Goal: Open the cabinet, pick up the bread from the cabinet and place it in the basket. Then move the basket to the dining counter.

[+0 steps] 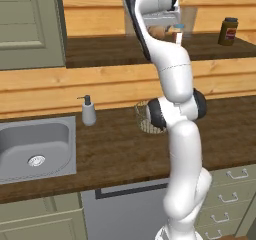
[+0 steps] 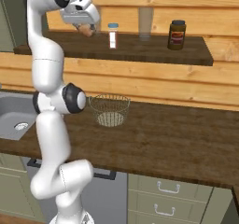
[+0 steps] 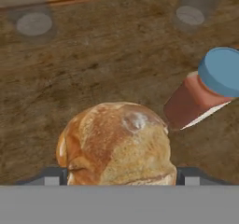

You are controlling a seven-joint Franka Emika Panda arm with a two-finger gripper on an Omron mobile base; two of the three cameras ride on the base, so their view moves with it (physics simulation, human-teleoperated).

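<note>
The cabinet stands open, with no door and its dark wood shelf [image 2: 149, 50] bare to view. The tan-brown bread [image 3: 116, 143] is held up above that shelf, between my gripper's [image 3: 122, 176] two fingertips, which press against its sides. From the base, the bread [image 2: 85, 31] shows just under the gripper [image 2: 87, 28], high at the shelf's left part. The wire mesh basket [image 2: 109, 108] stands empty on the worktop below; the arm partly hides the basket [image 1: 144, 118] from the left. The dining counter is out of view.
A white red-labelled shaker [image 2: 112, 35] with a blue cap stands close to the right of the bread. A dark jar [image 2: 177, 34] stands farther right and a glass [image 2: 145, 22] at the back. A steel sink [image 1: 32, 146] and soap dispenser [image 1: 88, 110] lie left on the worktop.
</note>
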